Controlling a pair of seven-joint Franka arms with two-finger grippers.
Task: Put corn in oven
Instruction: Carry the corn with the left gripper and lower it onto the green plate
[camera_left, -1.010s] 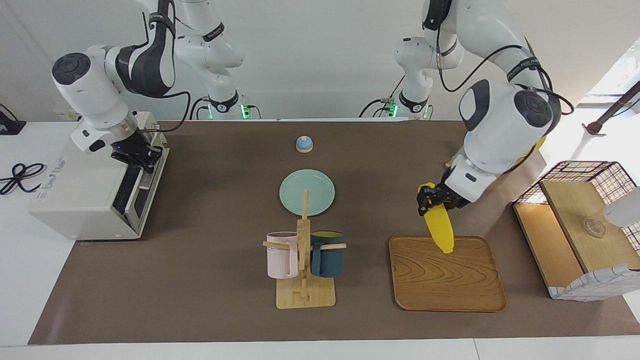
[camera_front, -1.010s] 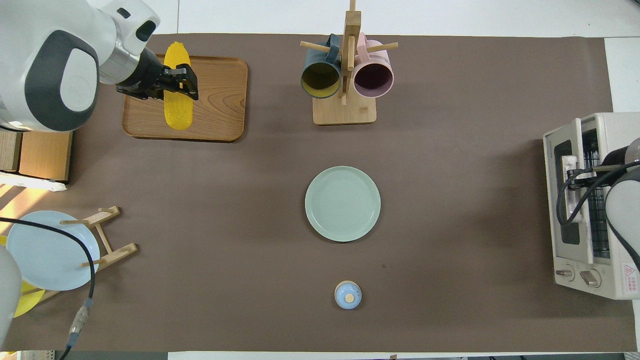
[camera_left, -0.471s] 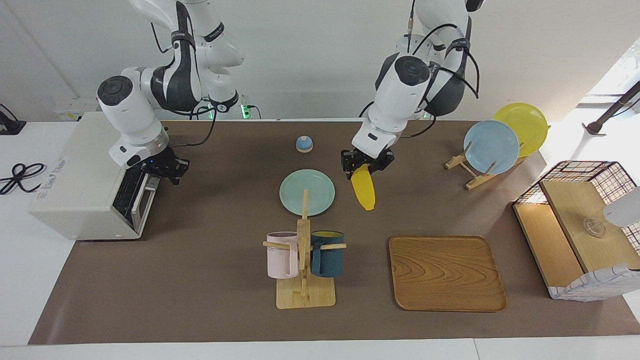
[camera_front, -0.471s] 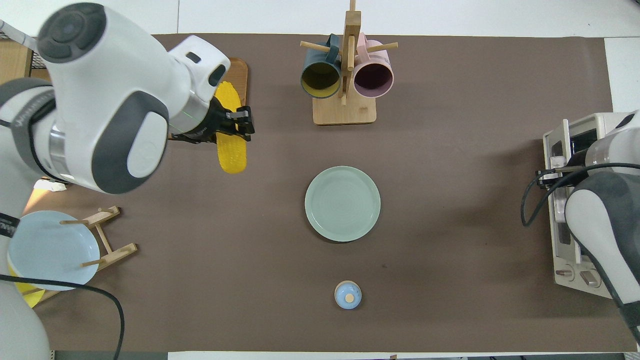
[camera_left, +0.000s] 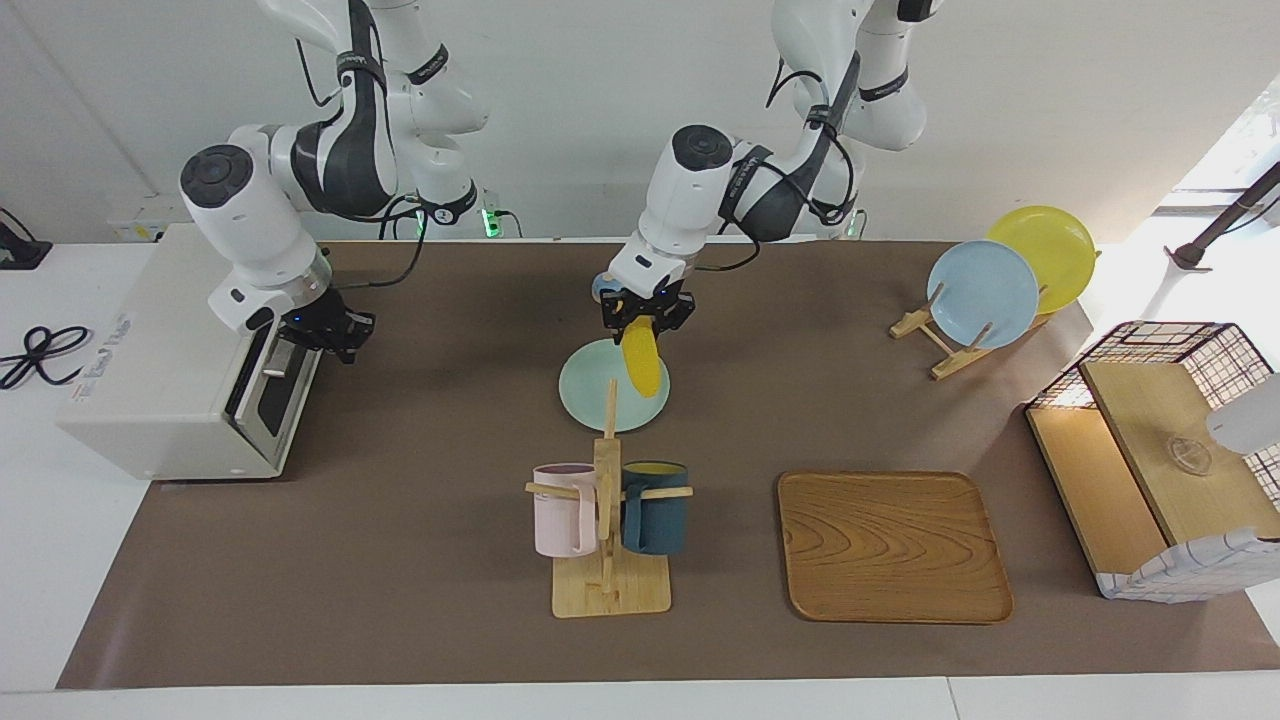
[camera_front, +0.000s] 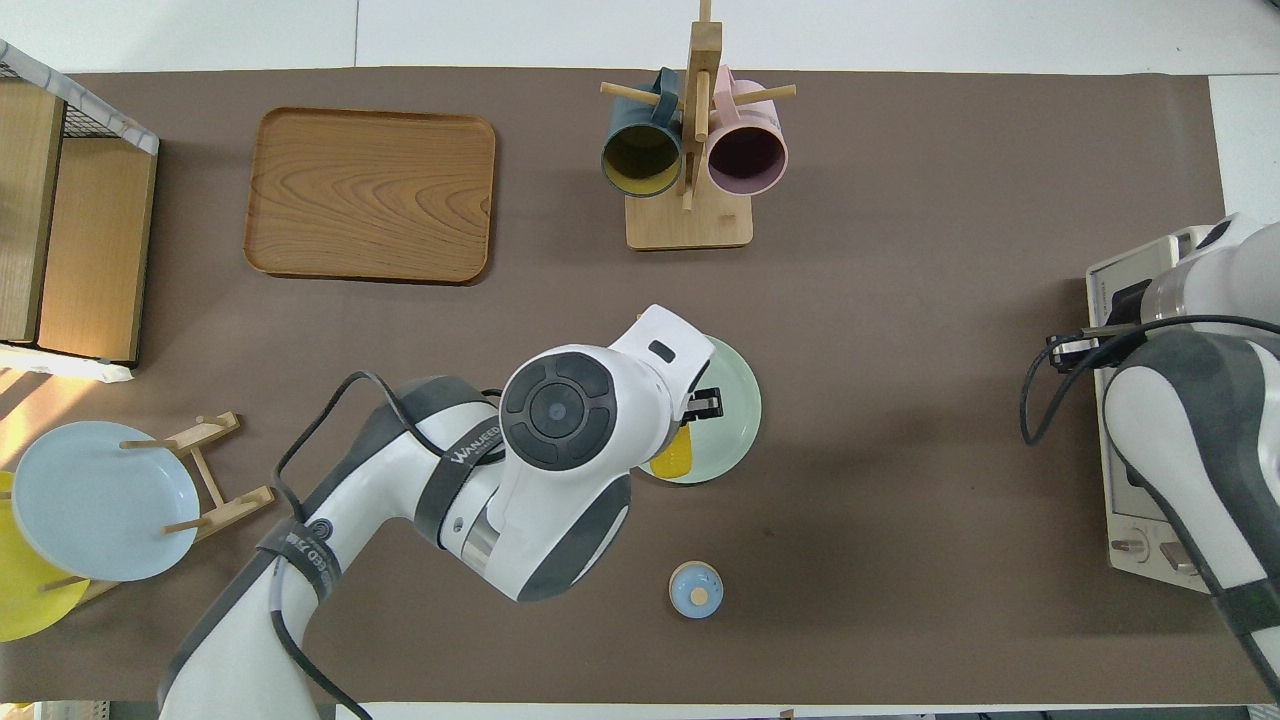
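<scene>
My left gripper (camera_left: 647, 312) is shut on the upper end of the yellow corn (camera_left: 645, 366), which hangs tilted over the pale green plate (camera_left: 600, 390) in the middle of the table. In the overhead view the left arm covers most of the corn (camera_front: 672, 456) and part of the plate (camera_front: 738, 400). The off-white oven (camera_left: 165, 370) stands at the right arm's end of the table. My right gripper (camera_left: 330, 332) is shut in front of its glass door (camera_left: 268, 395), off the bar handle, and the door stands slightly ajar. In the overhead view the right arm hides most of the oven (camera_front: 1150, 520).
A mug rack (camera_left: 608, 520) with a pink and a dark blue mug stands farther from the robots than the plate. A wooden tray (camera_left: 893, 545), a plate rack (camera_left: 985, 282) and a wire-framed wooden box (camera_left: 1165, 450) are toward the left arm's end. A small blue bell (camera_front: 695, 590) is near the robots.
My left gripper has carried the corn from over the wooden tray to over the green plate. The oven door's top edge has moved a little toward the oven.
</scene>
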